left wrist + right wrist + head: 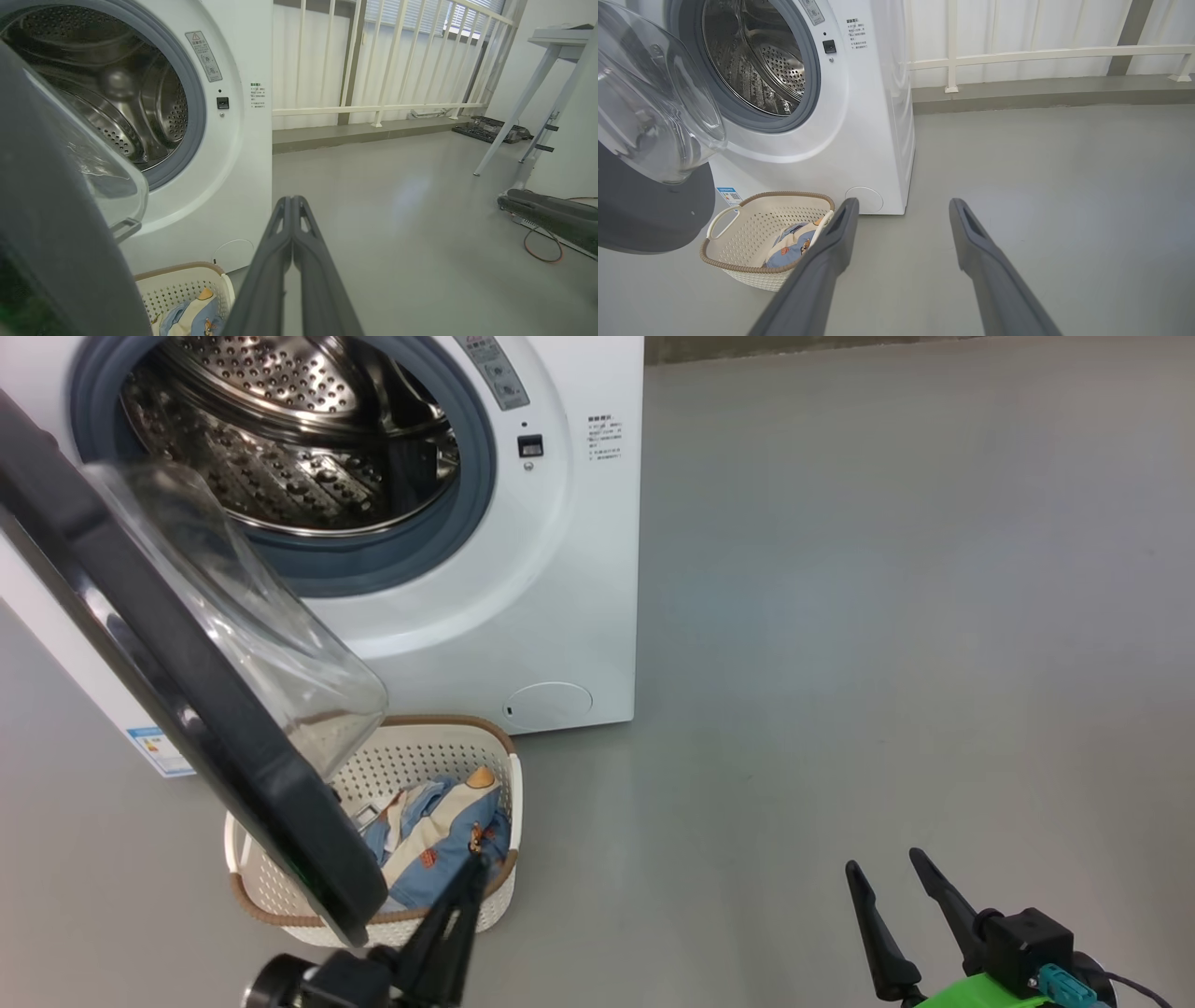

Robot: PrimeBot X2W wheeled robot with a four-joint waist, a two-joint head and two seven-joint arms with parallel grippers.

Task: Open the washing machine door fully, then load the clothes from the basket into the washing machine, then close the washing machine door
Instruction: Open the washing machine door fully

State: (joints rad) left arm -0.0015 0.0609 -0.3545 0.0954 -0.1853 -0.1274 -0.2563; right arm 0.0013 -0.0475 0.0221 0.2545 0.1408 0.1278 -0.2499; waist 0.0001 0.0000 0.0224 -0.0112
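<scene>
The washing machine (560, 569) stands at the upper left, its steel drum (280, 429) bare. The washing machine door (187, 709) hangs open toward me, black rim edge-on, its glass bowl over the basket (439, 733). The basket sits on the floor in front of the machine. Blue and cream clothes (434, 835) lie in its right half. My left gripper (476, 863) is shut and holds nothing; it sits just right of the door's lower edge, overlapping the basket. My right gripper (884, 861) is open and holds nothing, over bare floor far to the right. The right wrist view shows the basket (784, 195), the clothes (794, 240) and the door (649, 116).
Grey floor stretches to the right of the machine. A white railing (373, 109) runs along the back wall. Seen from the left wrist, white table legs (514, 116), a dark device (551, 214) and an orange cable (542, 254) lie at the far right.
</scene>
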